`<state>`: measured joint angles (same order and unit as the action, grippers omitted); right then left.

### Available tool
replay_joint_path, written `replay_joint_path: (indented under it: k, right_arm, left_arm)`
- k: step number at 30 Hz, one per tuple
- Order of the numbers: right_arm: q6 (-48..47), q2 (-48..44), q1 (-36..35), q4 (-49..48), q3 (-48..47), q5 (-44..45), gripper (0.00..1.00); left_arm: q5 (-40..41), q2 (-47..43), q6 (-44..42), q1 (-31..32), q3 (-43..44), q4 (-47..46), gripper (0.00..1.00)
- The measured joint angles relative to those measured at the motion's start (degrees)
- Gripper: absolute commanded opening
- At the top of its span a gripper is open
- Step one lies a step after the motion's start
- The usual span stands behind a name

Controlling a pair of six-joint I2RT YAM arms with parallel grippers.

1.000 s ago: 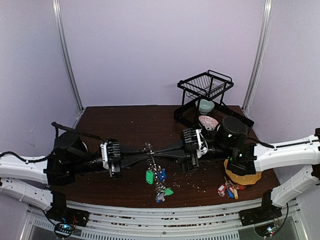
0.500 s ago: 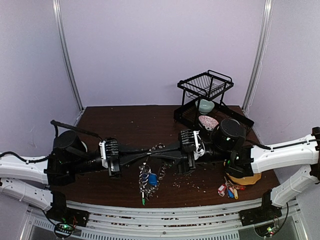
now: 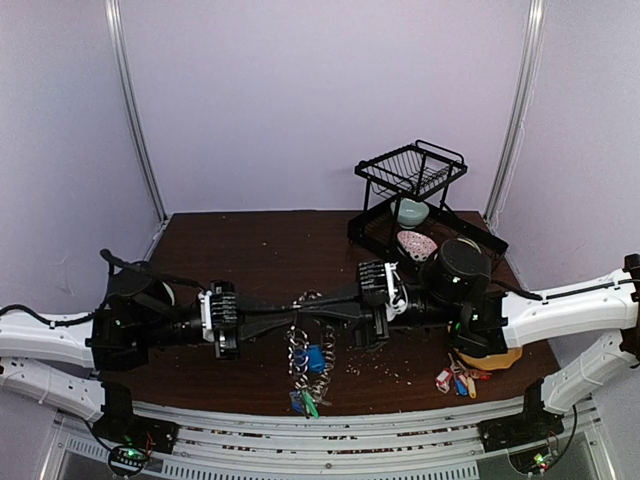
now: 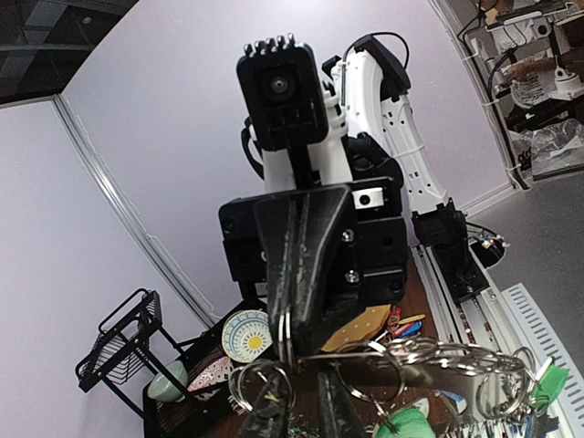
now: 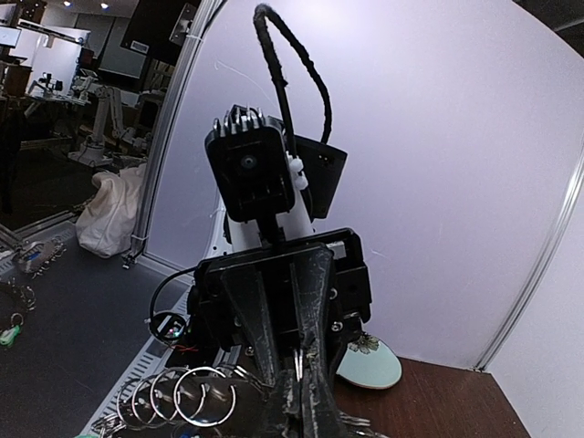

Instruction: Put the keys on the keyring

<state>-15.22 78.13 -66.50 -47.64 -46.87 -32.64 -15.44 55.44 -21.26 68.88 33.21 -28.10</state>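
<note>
The keyring point(image 3: 303, 340), a silver ring strung with small loops, hangs between my two grippers above the table. Blue and green tagged keys point(image 3: 312, 362) dangle from it, the lowest near the table's front edge. My left gripper point(image 3: 292, 308) and right gripper point(image 3: 313, 303) meet tip to tip, the right shut on the ring's wire, the left slightly open. In the left wrist view the right gripper point(image 4: 292, 339) pinches the wire above my left gripper point(image 4: 299, 394); the keyring point(image 4: 438, 354) runs right, over a green key point(image 4: 406, 424). In the right wrist view my right gripper point(image 5: 306, 392) is shut, loops point(image 5: 182, 397) at left.
A black dish rack point(image 3: 410, 175) stands at the back right with a pale green bowl point(image 3: 412, 211) and a patterned plate point(image 3: 415, 245). A small loose bunch of red, yellow and blue tagged keys point(image 3: 455, 380) lies at front right, beside a tan mat point(image 3: 488, 355). Crumbs point(image 3: 385, 372) litter the table.
The right gripper has shifted a little to the left. The ring's loops and keys have swung and bunched, and now hang lower toward the front edge. The right gripper stays shut; the left is slightly open.
</note>
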Motion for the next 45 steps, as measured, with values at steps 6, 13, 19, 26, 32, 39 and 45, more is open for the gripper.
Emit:
replay_joint_path:
  k: [6,13,19,26,32,39,45]
  right_arm:
    - [0.0,-0.09,0.02,0.0,0.0,0.66,0.0]
    - [0.2,-0.09,0.02,-0.55,0.0,0.68,0.0]
    - [0.15,-0.07,0.0,-0.74,0.0,0.68,0.0]
    - [-0.04,0.33,-0.02,-0.5,0.0,0.7,0.0]
    - [-0.02,0.7,-0.02,-0.94,0.0,1.25,0.0]
    - [0.0,1.29,-0.02,-2.49,-0.02,1.53,0.0]
    - [-1.55,1.57,-0.2,-2.03,-0.68,2.32,0.0]
  left_arm:
    - [-1.55,-1.25,0.39,-0.26,-0.2,-0.63,0.12]
    - [-2.32,-0.46,2.62,-0.33,-0.24,-2.43,0.06]
    - [-1.44,-0.28,4.76,-0.57,-0.9,-4.79,0.0]
    - [-0.13,-0.39,5.14,-0.57,-1.86,-5.73,0.0]
    - [1.29,-0.37,5.55,-0.57,-1.86,-5.79,0.04]
    - [1.81,-0.15,6.6,-0.59,-1.86,-6.6,0.02]
    - [2.78,-0.28,6.86,-0.59,-1.9,-6.91,0.0]
